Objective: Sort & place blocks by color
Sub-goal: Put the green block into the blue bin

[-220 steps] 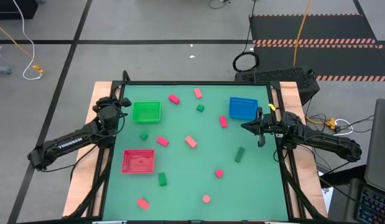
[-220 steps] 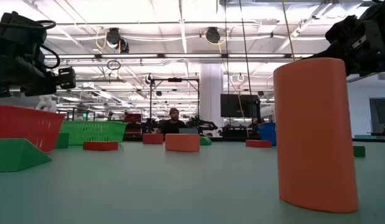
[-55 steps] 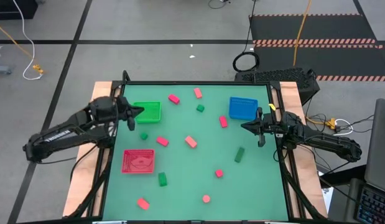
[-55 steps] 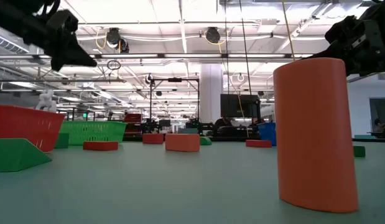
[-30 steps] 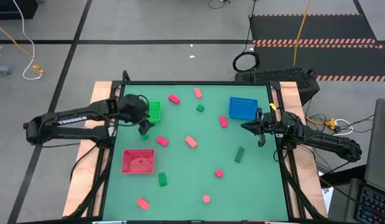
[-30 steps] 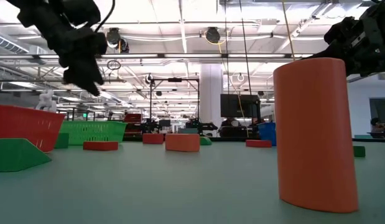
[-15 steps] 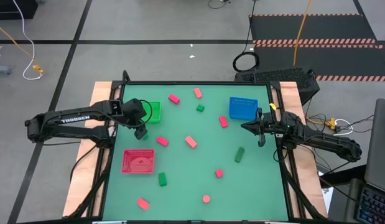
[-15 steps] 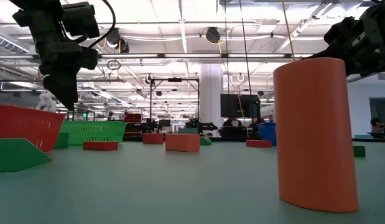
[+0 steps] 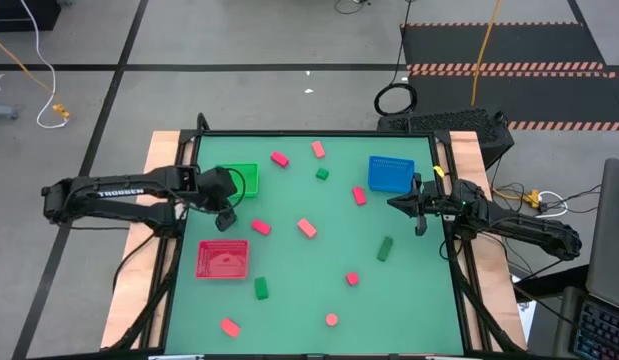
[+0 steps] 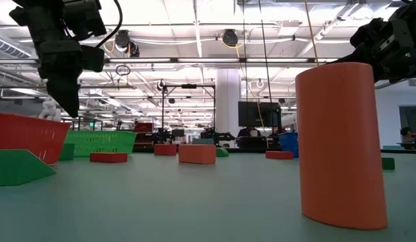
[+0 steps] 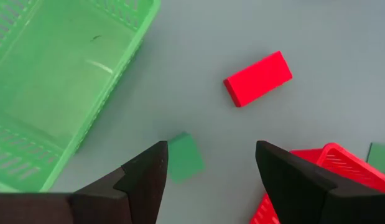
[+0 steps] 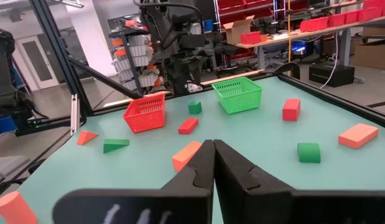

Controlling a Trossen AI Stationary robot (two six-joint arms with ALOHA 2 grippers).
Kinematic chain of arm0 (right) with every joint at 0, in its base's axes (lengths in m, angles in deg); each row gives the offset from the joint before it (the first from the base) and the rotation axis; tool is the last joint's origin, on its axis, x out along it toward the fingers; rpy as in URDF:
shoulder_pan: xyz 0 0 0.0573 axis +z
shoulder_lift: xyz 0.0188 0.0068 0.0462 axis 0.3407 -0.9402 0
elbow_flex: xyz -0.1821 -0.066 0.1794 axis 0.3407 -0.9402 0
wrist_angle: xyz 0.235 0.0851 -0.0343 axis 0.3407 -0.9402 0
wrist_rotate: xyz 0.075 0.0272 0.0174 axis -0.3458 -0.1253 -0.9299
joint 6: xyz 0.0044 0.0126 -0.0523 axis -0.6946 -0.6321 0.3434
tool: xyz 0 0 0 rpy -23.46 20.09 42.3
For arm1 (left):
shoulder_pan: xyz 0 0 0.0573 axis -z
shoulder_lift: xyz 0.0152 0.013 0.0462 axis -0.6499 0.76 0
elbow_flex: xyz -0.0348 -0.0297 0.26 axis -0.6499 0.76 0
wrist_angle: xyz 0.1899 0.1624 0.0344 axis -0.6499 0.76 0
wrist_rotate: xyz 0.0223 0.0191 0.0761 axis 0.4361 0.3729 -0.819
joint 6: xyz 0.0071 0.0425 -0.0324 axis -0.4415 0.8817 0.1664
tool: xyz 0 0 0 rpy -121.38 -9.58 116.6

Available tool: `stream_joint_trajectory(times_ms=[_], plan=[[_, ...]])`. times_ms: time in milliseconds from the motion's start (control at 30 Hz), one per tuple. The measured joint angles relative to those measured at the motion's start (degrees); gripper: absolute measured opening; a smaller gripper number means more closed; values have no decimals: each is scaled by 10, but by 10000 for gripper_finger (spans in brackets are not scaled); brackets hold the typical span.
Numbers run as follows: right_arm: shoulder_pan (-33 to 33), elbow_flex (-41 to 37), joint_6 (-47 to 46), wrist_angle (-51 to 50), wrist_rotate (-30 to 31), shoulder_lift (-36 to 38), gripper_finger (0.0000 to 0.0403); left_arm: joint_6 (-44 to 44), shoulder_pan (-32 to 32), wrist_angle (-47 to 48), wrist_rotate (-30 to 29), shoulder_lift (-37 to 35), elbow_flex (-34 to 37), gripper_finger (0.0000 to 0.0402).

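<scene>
Red, pink and green blocks lie scattered flat on the green table mat (image 9: 289, 300). My left gripper (image 11: 211, 165) hangs open above the mat, pointing down, beside the green tray (image 11: 61, 81). A small green cube (image 11: 185, 158) lies below it, close to one finger, and a red bar (image 11: 257, 79) lies just beyond. The red tray (image 11: 316, 174) shows by the other finger. The low view shows this gripper (image 10: 68, 107) well clear of the table. My right gripper (image 12: 213, 149) waits shut at the table's right edge (image 9: 419, 210), holding nothing.
A blue tray (image 9: 391, 173) stands at the far right, the red tray (image 9: 222, 259) at the near left. Blocks lie about the mat, among them a pink bar (image 9: 307, 227), a green bar (image 9: 385, 248) and a tall orange piece (image 10: 342, 144) close to the low camera.
My left gripper has gone in from the table's left edge and down. It has turned from a slant to point straight down over the small green cube. No block has moved.
</scene>
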State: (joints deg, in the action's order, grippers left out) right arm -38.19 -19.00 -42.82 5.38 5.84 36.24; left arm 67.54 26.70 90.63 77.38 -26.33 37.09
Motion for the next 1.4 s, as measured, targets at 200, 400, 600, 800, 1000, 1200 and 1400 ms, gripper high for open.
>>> stream_joint_trajectory(times_ms=[200, 400, 600, 800, 1000, 1200, 1400], plan=[[0, 0, 0, 9, 0, 0, 0, -8, 32, 0, -15, 0, 0, 243], [0, 0, -7, 50, 3, 0, 0, -6, 46, -2, -20, 0, 0, 243], [0, 0, -73, 158, 3, 0, 0, 8, 50, -35, -33, 0, 0, 243], [0, 0, -22, 176, 79, -15, 5, 79, 50, -233, -54, 3, 0, 243], [0, 0, -12, 225, 185, -106, 67, 180, 46, -510, -44, 9, 0, 243], [0, 30, 12, 307, 213, -211, 162, 197, 5, -619, -42, 39, 0, 243], [0, 136, 38, 311, 213, -325, 221, 196, -52, -719, 3, 100, 0, 243]])
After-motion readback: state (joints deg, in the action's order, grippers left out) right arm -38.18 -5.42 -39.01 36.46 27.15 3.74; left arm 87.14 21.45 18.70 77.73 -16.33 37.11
